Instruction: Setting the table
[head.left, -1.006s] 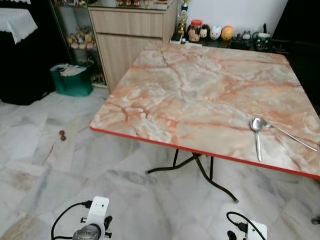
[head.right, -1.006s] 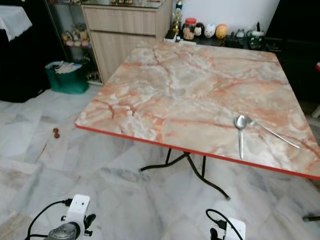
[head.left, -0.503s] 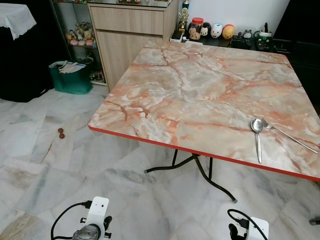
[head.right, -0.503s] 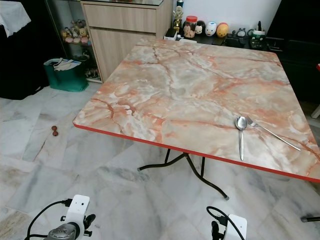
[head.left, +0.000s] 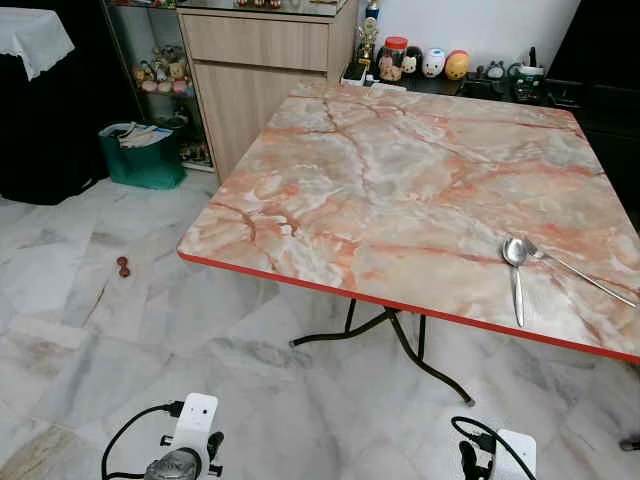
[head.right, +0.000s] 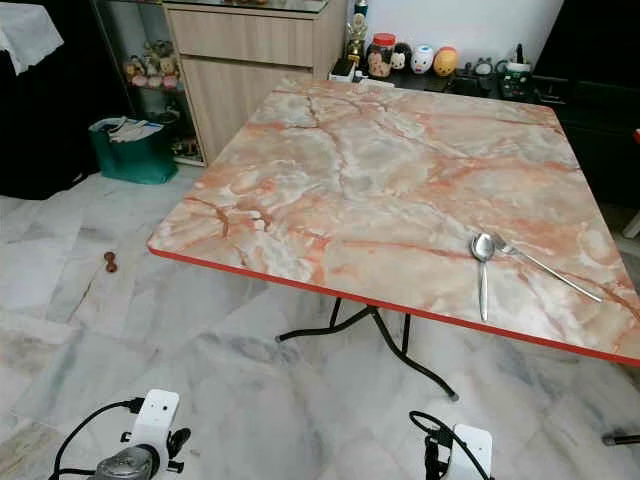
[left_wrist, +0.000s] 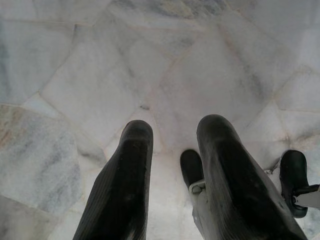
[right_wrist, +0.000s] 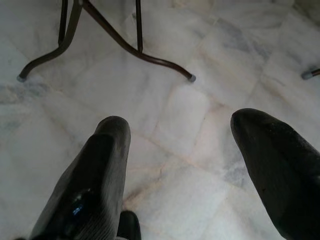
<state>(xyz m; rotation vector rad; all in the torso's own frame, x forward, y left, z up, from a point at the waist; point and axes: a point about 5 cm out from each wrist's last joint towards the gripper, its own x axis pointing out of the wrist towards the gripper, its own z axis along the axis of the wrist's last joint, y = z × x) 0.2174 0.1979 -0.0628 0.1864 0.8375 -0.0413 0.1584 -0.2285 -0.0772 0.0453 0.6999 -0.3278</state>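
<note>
A marble-patterned table (head.left: 400, 190) with a red edge stands ahead. Near its front right corner lie a metal spoon (head.left: 515, 268) and a fork (head.left: 578, 272), side by side, their heads touching. Both arms hang low at the picture's bottom edge. My left gripper (left_wrist: 172, 135) points down at the marble floor, its fingers slightly apart and holding nothing. My right gripper (right_wrist: 180, 130) is open wide over the floor near the table's black legs (right_wrist: 100, 30).
A wooden cabinet (head.left: 265, 70) stands behind the table's far left corner, with figurines and jars (head.left: 420, 62) on a dark shelf beyond. A green basket (head.left: 140, 158) sits on the floor at left. A small brown object (head.left: 123, 267) lies on the tiles.
The view has shifted slightly as the camera moved. The spoon, fork and left arm stay as they were; the right arm has moved slightly.
</note>
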